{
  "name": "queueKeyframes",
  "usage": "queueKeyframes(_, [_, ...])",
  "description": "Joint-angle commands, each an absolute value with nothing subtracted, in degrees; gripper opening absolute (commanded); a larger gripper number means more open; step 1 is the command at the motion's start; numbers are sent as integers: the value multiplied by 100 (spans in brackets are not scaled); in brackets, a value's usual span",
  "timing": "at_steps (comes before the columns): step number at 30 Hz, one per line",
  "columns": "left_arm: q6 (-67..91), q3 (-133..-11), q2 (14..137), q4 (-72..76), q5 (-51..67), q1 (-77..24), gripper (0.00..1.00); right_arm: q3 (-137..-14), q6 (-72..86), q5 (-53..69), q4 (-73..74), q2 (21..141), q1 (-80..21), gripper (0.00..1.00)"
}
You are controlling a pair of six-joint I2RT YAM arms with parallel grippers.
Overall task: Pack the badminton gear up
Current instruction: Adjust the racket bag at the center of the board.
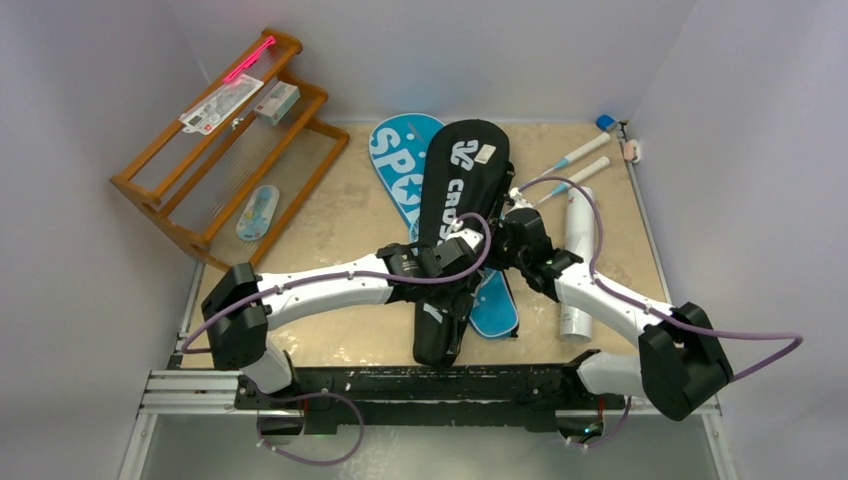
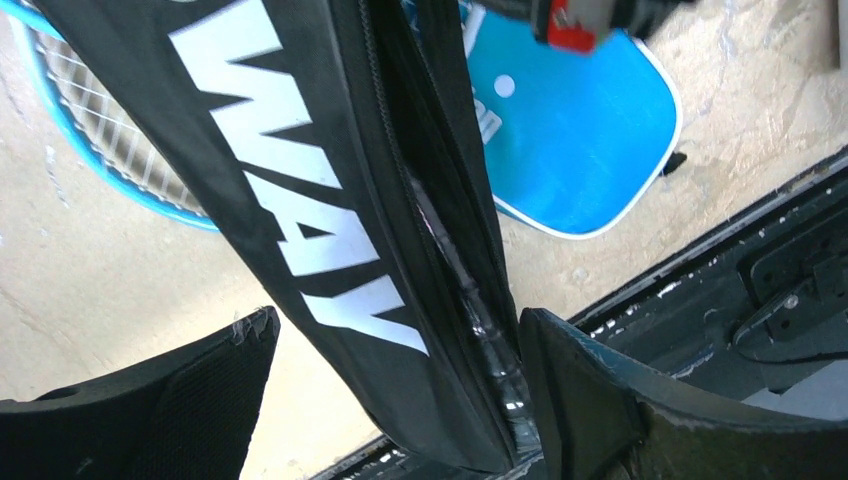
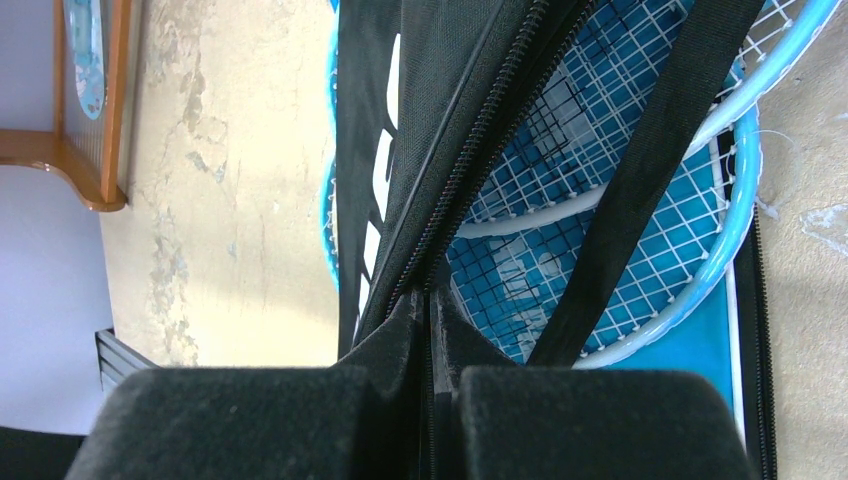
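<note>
at the near edge a black metal rail [image 1: 420, 385] carries both arm bases. just past it lies the narrow end of the black cover [image 1: 465, 190], a long racket-shaped fabric sleeve with white lettering. it runs from the near middle of the mottled tan counter [image 1: 330, 230] to the far middle.

the left jaws stand wide open astride that narrow end. in the left wrist view the matte black fingers [image 2: 600, 400] flank it, one close against the zip side and the other clear of the fabric.

a little farther on, the right jaws are closed, pinching the zip edge of the black cover. the right wrist view shows the toothed zip running straight into the pinch. beside it are two overlapping light-blue rackets [image 3: 610, 130], oval frames with white strings. i cannot tell whether they sit inside the black cover. the top view hides the racket heads almost entirely.

under the black cover lies the smooth blue cover [image 1: 395, 160], its rounded ends showing near right and far left.

only the top view shows the white tube [image 1: 577, 270] lying on the right, and two thin racket handles [image 1: 580, 157] at the far right. it also shows the slatted wooden rack [image 1: 230, 150] at the far left, which holds small packets [image 1: 275, 100].
</note>
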State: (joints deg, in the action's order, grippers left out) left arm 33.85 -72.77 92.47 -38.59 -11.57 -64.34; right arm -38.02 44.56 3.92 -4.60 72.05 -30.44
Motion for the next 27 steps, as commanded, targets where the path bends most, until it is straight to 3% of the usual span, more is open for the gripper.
queueKeyframes(1, [3823,-7122,9263,-3800,-1311,-6633,88,-3976,4484,351,-823,7040,-3059,0])
queueKeyframes(6, [3925,-6938,9352,-3650,-1274,-6653,82,-3939,4501,364,-836,7018,-3059,0])
queueKeyframes(18, [4450,-6482,9431,-4474,-2618,-6644,31,-3934,4613,344,-408,6789,-3059,0])
queueKeyframes(23, [4566,-6408,9483,-4559,-2735,-6653,27,-3936,4599,338,-344,6733,-3059,0])
queueKeyframes(27, [4530,-6420,9084,-4524,-2607,-6675,34,-3906,4588,448,-376,6774,-3058,0])
